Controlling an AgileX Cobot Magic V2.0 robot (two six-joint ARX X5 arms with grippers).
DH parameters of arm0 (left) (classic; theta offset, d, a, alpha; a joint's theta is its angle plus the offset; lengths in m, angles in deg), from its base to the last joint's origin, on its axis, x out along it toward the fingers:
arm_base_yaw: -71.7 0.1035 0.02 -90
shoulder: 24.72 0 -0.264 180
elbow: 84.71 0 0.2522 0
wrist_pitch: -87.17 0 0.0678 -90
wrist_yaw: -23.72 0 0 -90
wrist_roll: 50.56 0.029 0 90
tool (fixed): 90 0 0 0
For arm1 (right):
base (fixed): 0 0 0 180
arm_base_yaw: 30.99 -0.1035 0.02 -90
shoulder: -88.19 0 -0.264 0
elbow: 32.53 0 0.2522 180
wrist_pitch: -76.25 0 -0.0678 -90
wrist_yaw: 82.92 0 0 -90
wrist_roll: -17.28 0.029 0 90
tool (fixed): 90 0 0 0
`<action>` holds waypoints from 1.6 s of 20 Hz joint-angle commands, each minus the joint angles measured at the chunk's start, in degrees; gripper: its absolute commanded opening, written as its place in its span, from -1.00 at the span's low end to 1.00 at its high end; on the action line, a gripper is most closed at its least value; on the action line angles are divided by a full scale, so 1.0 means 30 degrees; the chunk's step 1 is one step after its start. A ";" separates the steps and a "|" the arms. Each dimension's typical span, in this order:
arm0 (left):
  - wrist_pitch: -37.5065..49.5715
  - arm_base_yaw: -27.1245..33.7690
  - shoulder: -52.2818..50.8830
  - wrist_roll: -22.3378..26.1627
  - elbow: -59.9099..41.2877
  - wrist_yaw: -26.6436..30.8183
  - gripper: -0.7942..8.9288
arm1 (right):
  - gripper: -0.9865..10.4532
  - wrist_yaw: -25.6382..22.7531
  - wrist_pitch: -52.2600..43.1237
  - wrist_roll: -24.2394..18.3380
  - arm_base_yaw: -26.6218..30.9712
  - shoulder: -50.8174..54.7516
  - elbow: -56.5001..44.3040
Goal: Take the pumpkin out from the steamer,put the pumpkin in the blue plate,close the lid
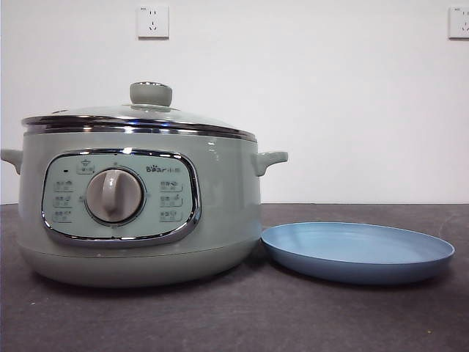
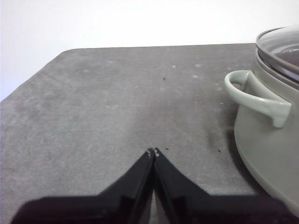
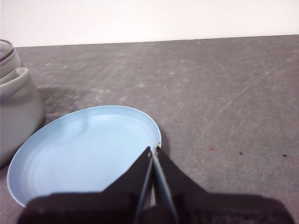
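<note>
The sage-green steamer (image 1: 139, 213) stands on the dark table at the left, with the glass lid (image 1: 139, 117) resting shut on it. The pumpkin is hidden. To the steamer's right lies the blue plate (image 1: 357, 251), with nothing on it. My left gripper (image 2: 153, 151) is shut and holds nothing; it hovers over bare table beside the steamer's side handle (image 2: 257, 95). My right gripper (image 3: 154, 149) is also shut and holds nothing; it hangs over the rim of the blue plate (image 3: 84, 149). Neither arm shows in the front view.
The grey table top (image 2: 117, 102) stretches wide beside the steamer. A white wall with two sockets (image 1: 152, 22) stands behind. The steamer's edge (image 3: 14, 107) sits close beside the plate.
</note>
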 commanded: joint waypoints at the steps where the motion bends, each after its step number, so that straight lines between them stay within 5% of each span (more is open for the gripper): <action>1: 0.0029 0.0073 -0.0058 -0.0066 -0.0291 -0.0015 -0.84 | -0.86 -0.0051 -0.0066 0.0124 0.0029 0.0044 -0.0248; 7: 0.0044 0.0073 -0.0051 -0.0233 -0.0291 -0.0262 -0.84 | -0.86 0.0095 -0.0066 0.1195 0.0022 0.0044 -0.0248; 15: 0.0328 0.0036 -0.0051 -0.7351 -0.0284 -0.6732 -0.84 | -0.86 0.0058 -0.0066 0.7883 0.0022 0.0044 -0.0248; 18: 0.0401 0.0036 -0.0051 -0.7723 -0.0284 -0.8590 -0.84 | -0.86 0.0051 -0.0066 0.8138 0.0022 0.0044 -0.0248; 32: 0.0160 0.0036 0.0015 -0.9107 0.0342 -0.8736 -0.85 | -0.86 0.0590 0.1362 0.8167 0.0022 -0.0219 0.0568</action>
